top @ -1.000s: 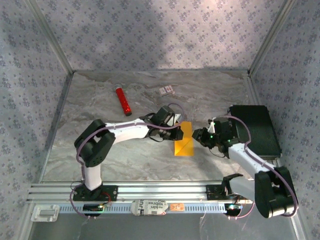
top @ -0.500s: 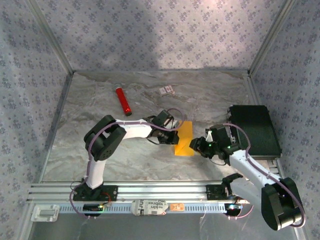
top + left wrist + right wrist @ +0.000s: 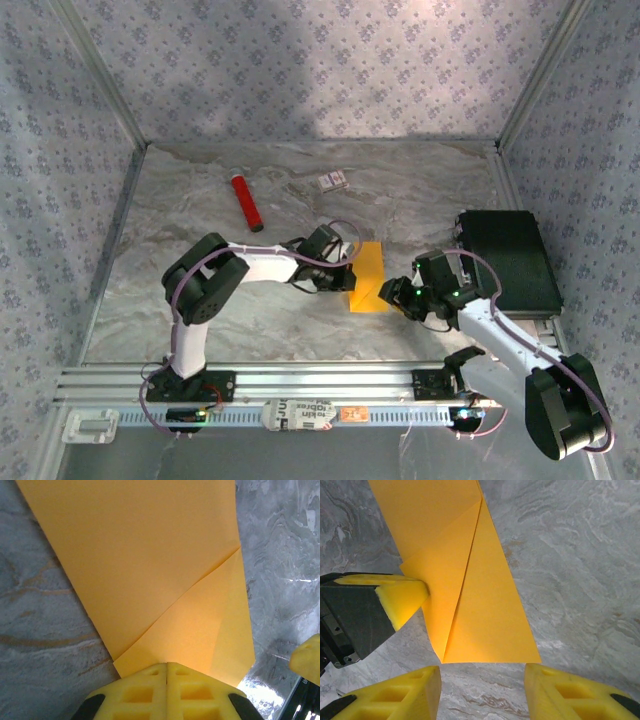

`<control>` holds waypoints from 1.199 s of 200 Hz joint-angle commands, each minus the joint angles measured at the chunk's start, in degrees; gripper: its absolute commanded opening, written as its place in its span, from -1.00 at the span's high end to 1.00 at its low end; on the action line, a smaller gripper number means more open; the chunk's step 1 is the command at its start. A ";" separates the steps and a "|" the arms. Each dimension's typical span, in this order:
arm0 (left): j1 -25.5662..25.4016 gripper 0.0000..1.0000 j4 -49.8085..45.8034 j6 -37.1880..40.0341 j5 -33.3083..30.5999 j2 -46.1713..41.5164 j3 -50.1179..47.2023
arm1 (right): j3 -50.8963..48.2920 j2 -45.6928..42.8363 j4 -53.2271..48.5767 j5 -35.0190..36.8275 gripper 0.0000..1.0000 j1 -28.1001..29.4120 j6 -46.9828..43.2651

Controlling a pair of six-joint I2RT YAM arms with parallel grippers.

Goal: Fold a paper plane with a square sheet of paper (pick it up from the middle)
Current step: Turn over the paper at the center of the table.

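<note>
- My left claw [image 3: 166, 666] is clenched, its two pads flush together. Its tips sit on the nearest corner of the sheet of paper [image 3: 150, 555]. I can't quite tell whether it nips the folded flap or only presses it onto the table [image 3: 40, 645].
- The sheet lies flat straight ahead of that claw. It already carries one diagonal flap, and the crease runs away from the tips toward the right.
- Seen from my right claw [image 3: 482, 672], the sheet's straight edge lies just ahead of the jaws, roughly centred between them. The left claw's pad touches the paper's edge further ahead and to the left.
- The right claw is released, its jaws apart and grasping nothing.
- I judge the next fold needs the left claw as an anchor. I'd bring the right claw in low and take only the free corner. Then I'd lay it over slowly, since paper this thin will likely slide or buckle if dragged.
</note>
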 commanded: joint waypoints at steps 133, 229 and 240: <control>-0.72 0.91 -5.56 -2.03 -2.64 -0.03 -1.82 | 4.68 7.31 -1.94 -4.09 0.03 0.71 -1.52; -0.37 0.91 -6.01 -1.75 -2.46 -0.12 -1.45 | 8.67 17.99 -3.15 -0.15 0.09 1.81 -2.92; -0.43 0.91 -6.02 -1.84 -2.64 -0.12 -1.49 | 8.18 17.67 -3.10 0.19 0.09 1.82 -2.79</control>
